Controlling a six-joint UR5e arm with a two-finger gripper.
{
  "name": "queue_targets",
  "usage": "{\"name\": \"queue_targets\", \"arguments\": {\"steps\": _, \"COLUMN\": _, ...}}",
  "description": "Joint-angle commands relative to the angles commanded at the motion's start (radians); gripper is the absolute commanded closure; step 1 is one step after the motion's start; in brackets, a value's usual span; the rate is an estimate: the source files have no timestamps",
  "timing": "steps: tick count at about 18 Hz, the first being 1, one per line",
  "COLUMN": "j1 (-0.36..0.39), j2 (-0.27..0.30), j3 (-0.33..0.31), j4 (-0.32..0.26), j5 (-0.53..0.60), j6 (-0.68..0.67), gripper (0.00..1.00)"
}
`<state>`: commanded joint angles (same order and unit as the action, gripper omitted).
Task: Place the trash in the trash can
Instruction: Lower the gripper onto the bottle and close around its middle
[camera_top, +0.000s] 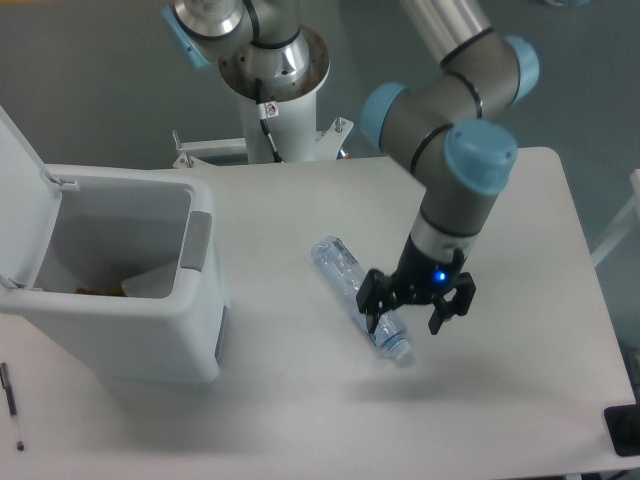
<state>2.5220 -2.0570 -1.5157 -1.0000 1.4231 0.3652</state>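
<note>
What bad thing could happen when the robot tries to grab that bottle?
The open gripper hangs over the cap end of the clear plastic bottle, not its middle. Gripped that far out, the bottle might tip or slip loose.

The bottle is round and lies on its side on the table, so a finger bumping it could make it roll away.

The trash can sits well off to the side, so a weak grip could drop the bottle on the way.

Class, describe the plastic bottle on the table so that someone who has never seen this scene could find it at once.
Start at the big white trash can with its lid open on the table's left side, then look right across the bare white tabletop. The bottle lies on its side there, slanting, with the open gripper over its lower end. It is the only clear, ribbed, bluish thing there.
</note>
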Motion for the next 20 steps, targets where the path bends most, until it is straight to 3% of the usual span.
{"name": "queue_targets", "arguments": {"steps": 2, "j1": -0.015, "j2": -0.014, "j3": 0.008, "j4": -0.025, "j5": 0.049, "j6": 0.000, "gripper": 0.00}}
{"name": "queue_targets", "arguments": {"steps": 8, "j1": -0.055, "j2": -0.055, "j3": 0.009, "j4": -0.028, "j5": 0.175, "j6": -0.035, "gripper": 0.00}}
{"name": "queue_targets", "arguments": {"steps": 20, "j1": -0.092, "j2": -0.083, "j3": -0.032, "j4": -0.031, "j5": 0.298, "j6": -0.048, "gripper": 0.00}}
